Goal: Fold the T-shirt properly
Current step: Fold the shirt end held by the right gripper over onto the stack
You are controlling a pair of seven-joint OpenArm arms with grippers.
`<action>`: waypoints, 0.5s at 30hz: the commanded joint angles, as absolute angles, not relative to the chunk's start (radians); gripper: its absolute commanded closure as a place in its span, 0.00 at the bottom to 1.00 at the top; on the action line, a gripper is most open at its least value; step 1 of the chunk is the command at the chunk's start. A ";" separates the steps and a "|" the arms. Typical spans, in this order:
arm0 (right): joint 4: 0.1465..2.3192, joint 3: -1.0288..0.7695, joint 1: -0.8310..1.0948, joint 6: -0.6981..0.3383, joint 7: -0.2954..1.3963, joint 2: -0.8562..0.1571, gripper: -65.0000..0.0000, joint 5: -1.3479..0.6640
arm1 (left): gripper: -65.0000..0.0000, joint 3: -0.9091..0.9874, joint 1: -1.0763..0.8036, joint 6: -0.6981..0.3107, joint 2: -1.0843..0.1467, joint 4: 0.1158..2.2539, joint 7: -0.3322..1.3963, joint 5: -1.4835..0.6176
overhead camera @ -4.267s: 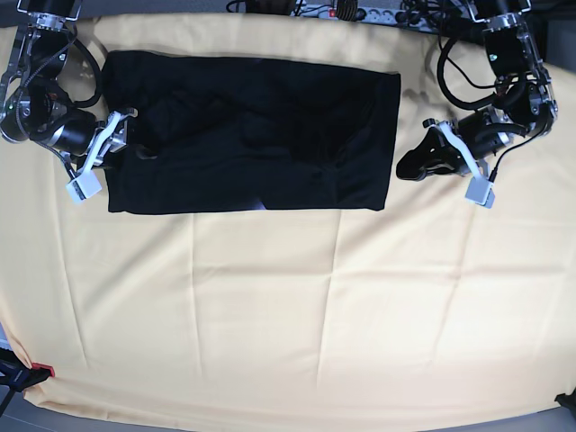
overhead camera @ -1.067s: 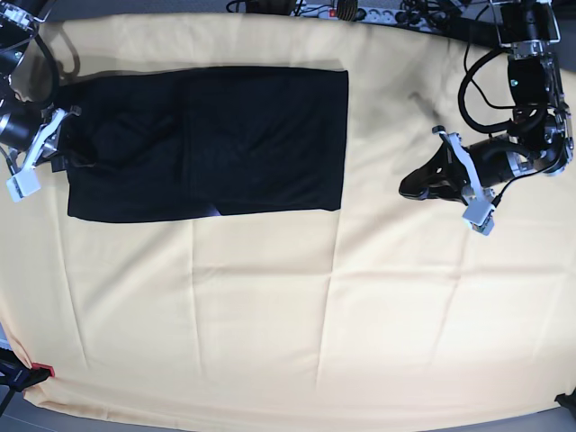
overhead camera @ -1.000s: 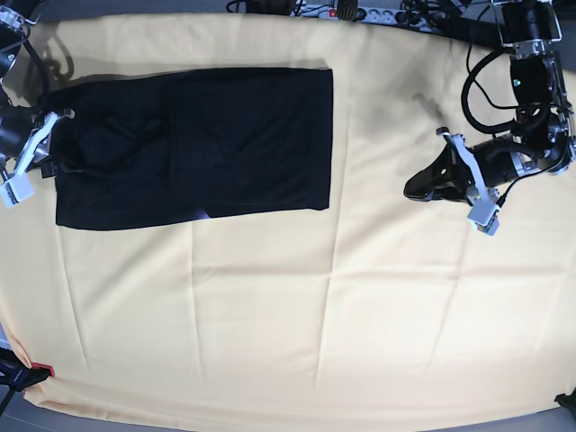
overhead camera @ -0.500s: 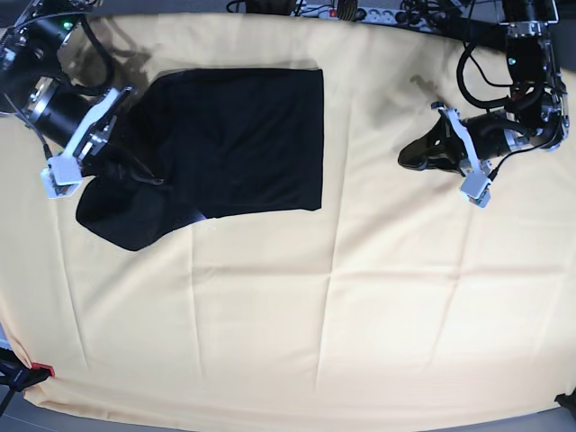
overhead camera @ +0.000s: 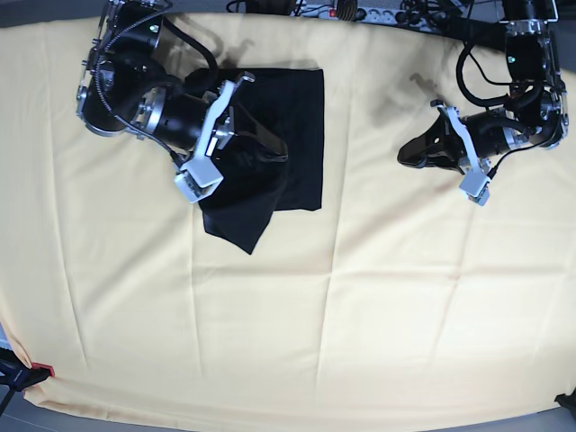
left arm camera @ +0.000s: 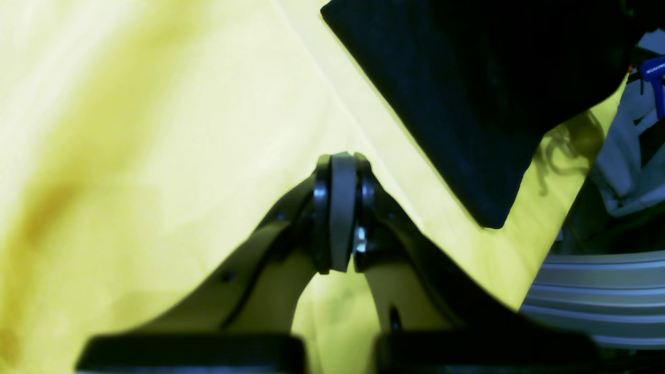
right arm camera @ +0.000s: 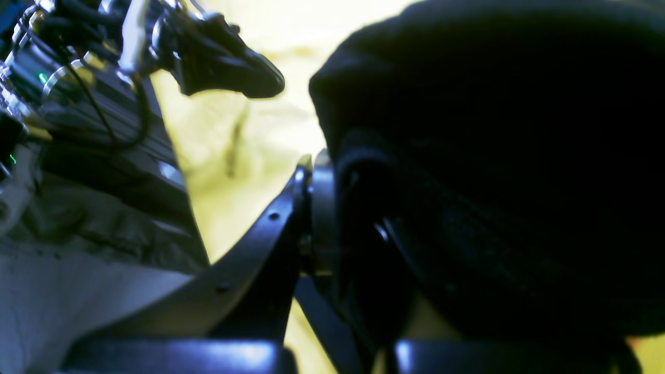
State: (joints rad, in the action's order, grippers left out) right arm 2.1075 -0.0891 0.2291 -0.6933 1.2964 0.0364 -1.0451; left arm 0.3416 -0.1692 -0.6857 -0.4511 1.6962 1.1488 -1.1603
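The black T-shirt [overhead camera: 303, 108] lies at the back of the table, left of centre, with its left part lifted and doubled over toward the right. A loose corner of it [overhead camera: 241, 225] hangs down to the front. My right gripper [overhead camera: 275, 153] is over the shirt, shut on that lifted black fabric [right arm camera: 493, 156], which fills the right wrist view around the gripper [right arm camera: 332, 218]. At the back right my left gripper [overhead camera: 410, 158] is shut and holds nothing, its pads [left arm camera: 336, 208] pressed together above the yellow cloth. A corner of the shirt [left arm camera: 467, 93] lies beyond it.
A pale yellow cloth [overhead camera: 270, 315] covers the whole table. Cables and a power strip [overhead camera: 360, 11] run along the back edge. A red clamp [overhead camera: 40, 370] sits at the front left corner. An aluminium rail [left arm camera: 597, 296] borders the cloth near my left gripper.
My right gripper has carried the shirt's left end up and to the right, over the rest of the shirt, so the flat part is narrower. The left arm has barely moved.
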 commanded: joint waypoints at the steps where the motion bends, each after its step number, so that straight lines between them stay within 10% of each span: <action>1: 2.101 -0.059 0.218 -0.698 1.250 0.039 1.00 -1.037 | 1.00 0.348 -0.160 -0.688 -0.466 1.713 1.127 -1.188; 4: 2.053 0.019 0.204 -0.698 1.187 0.039 0.95 -0.986 | 1.00 0.348 -0.160 -0.687 -0.466 1.713 1.127 -1.192; 9: 2.046 0.124 0.148 -0.698 1.189 0.039 0.23 -0.995 | 1.00 0.348 -0.160 -0.688 -0.466 1.713 1.128 -1.222; 15: 2.049 0.176 0.071 -0.698 1.193 0.038 0.22 -1.072 | 1.00 0.348 -0.160 -0.688 -0.466 1.713 1.131 -1.221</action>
State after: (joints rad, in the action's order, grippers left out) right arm 2.0296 0.1764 0.0830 -0.6930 1.2182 0.0338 -1.0485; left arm 0.3416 -0.1692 -0.6857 -0.4515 1.6962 1.1492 -1.1961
